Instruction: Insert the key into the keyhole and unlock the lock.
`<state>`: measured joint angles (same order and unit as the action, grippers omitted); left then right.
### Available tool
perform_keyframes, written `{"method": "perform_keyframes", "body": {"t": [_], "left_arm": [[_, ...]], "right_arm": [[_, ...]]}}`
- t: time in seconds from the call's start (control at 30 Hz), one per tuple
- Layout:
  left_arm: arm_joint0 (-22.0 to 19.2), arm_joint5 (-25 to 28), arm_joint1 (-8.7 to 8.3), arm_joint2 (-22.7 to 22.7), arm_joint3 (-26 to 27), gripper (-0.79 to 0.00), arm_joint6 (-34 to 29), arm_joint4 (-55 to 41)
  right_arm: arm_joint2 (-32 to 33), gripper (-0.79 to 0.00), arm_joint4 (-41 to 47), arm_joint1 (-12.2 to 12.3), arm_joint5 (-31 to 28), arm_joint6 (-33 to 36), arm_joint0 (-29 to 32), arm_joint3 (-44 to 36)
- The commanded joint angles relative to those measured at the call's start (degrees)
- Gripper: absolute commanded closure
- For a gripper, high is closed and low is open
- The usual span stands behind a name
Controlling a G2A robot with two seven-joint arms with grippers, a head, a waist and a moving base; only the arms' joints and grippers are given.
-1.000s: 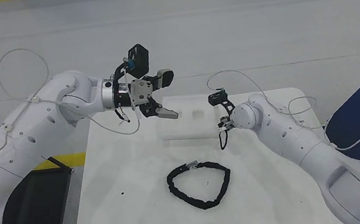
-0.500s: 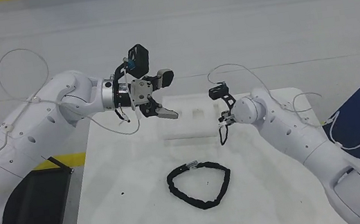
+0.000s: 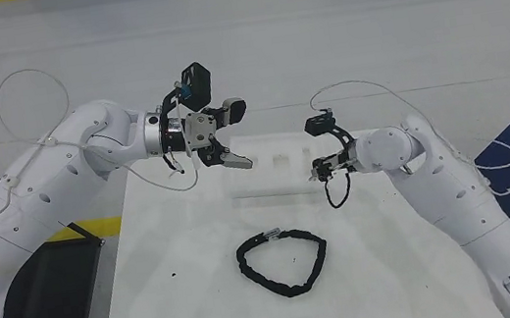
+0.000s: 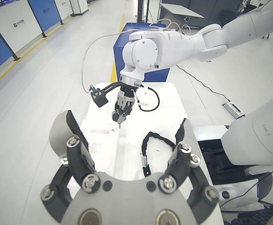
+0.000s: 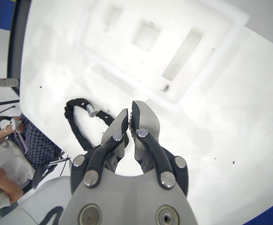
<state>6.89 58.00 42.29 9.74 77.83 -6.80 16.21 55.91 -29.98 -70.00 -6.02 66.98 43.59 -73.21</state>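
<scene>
1. The right end effector (image 5: 130,108) is pinched narrow on the key (image 4: 119,126). A thin strip of metal shows between its pads, and a short silver tip pokes out below them, pointing down.
2. In the top view this end effector hangs over the right end of the tray (image 3: 273,178), at the edge that faces the robot. The key tip is well above the foam, and it does not touch.
3. The left end effector (image 3: 240,135) is spread wide. It hovers over the far left corner of the worktop (image 3: 178,309), at the tray's left end, with its fingers pointing toward the other arm.
4. The lock (image 3: 283,262) is a black fabric-sleeved chain. It lies flat on the worktop in a closed loop, between the tray and the robot, near the middle of the surface.
5. Its ends meet at a short silver cylinder (image 5: 90,110) on the side of the loop toward the tray. The keyhole itself is too small to make out.
6. The key and the lock are apart, and neither end effector touches the lock.
7. The tray is white foam with three rectangular recesses, and it sits at the far side of the worktop.
</scene>
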Motion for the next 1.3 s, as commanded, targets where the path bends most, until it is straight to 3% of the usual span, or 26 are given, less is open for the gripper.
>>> {"method": "perform_keyframes", "body": {"t": [0.0,0.23,0.57,0.93,1.27], "left_arm": [[0.0,0.0,0.0,0.0,0.0,-0.785,0.0,0.0],[0.0,0.0,0.0,0.0,0.0,-0.785,0.0,0.0],[0.0,0.0,0.0,0.0,0.0,-0.785,0.0,0.0],[0.0,0.0,0.0,0.0,0.0,-0.785,0.0,0.0],[0.0,0.0,0.0,0.0,0.0,-0.785,0.0,0.0]], "right_arm": [[2.8,0.0,0.5,0.9,-1.4,1.0,1.9,-3.3],[13.2,0.0,8.3,3.7,-4.6,7.4,7.6,-12.1],[22.6,0.0,22.0,5.9,-6.7,13.2,11.3,-16.8],[26.5,0.0,29.1,7.0,-2.4,9.9,12.4,-15.1],[26.5,0.0,29.1,7.0,-2.4,9.9,12.4,-15.1]]}}
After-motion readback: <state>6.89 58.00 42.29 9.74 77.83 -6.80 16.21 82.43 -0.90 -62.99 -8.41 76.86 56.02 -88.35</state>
